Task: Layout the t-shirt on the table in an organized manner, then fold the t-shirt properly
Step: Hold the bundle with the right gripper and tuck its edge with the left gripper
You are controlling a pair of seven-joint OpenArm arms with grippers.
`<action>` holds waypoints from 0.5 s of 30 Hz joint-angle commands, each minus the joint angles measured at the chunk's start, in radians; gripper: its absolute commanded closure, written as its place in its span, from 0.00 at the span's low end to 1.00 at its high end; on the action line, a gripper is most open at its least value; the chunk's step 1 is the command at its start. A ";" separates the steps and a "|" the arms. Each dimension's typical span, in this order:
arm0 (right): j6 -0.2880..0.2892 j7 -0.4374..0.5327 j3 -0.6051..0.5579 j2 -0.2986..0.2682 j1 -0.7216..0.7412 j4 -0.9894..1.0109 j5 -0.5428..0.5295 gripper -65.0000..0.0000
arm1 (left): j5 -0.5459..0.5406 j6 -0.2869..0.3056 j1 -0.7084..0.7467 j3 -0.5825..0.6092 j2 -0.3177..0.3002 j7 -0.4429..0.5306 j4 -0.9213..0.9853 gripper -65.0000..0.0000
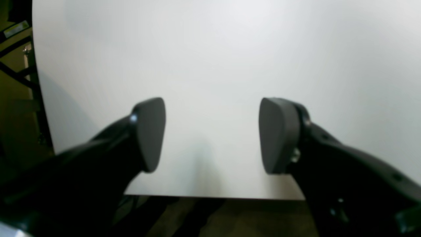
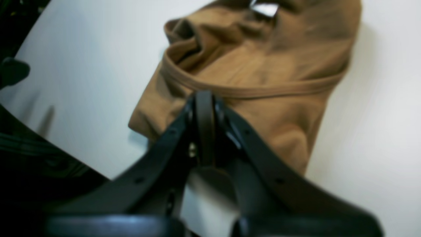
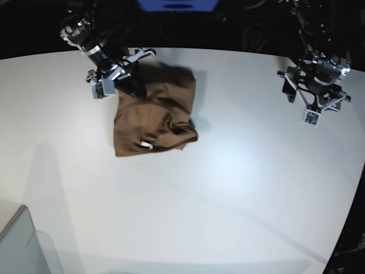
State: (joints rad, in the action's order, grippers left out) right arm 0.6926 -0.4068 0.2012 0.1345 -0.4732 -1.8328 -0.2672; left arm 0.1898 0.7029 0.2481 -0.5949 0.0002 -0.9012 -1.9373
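The brown t-shirt [image 3: 155, 117] lies crumpled in a heap on the white table [image 3: 228, 188], toward the far left in the base view. Its small white tag [image 3: 146, 144] shows near the heap's front edge, and also in the right wrist view as the tag [image 2: 264, 9]. My right gripper [image 3: 134, 89] sits at the heap's back left corner. In the right wrist view the right gripper [image 2: 204, 98] has its fingers pressed together on the t-shirt [image 2: 263, 65], just below the collar band. My left gripper [image 3: 315, 103] hovers over bare table at the far right. Up close the left gripper [image 1: 212, 135] is open with nothing between its fingers.
A grey translucent bin corner [image 3: 23, 245] juts in at the bottom left of the base view. The table's curved edge [image 3: 348, 217] runs down the right side. Under the left gripper the table edge [image 1: 213, 197] is close, with dark floor beyond.
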 commanded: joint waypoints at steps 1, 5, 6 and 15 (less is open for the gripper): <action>0.006 0.022 -0.001 0.000 0.006 0.012 -0.016 1.00 | -0.005 -0.005 -0.008 -0.001 -0.002 0.015 -0.017 0.34; 0.006 0.024 -0.001 -0.020 0.035 0.112 -0.016 1.00 | -0.006 -0.005 -0.011 0.048 0.031 0.015 -0.020 0.34; 0.006 0.024 -0.001 -0.028 0.040 0.138 -0.016 1.00 | -0.006 -0.005 -0.020 0.074 0.036 0.015 -0.020 0.34; 0.006 0.024 0.004 -0.057 0.064 0.195 -0.016 1.00 | -0.005 -0.005 -0.134 0.315 0.136 -0.078 -0.011 0.34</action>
State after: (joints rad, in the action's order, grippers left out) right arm 0.6918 -0.3889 0.2016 0.0799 -0.4080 -1.6272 -0.2855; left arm 0.1951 0.7021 0.1280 -0.2825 0.1345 -1.0004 -1.9339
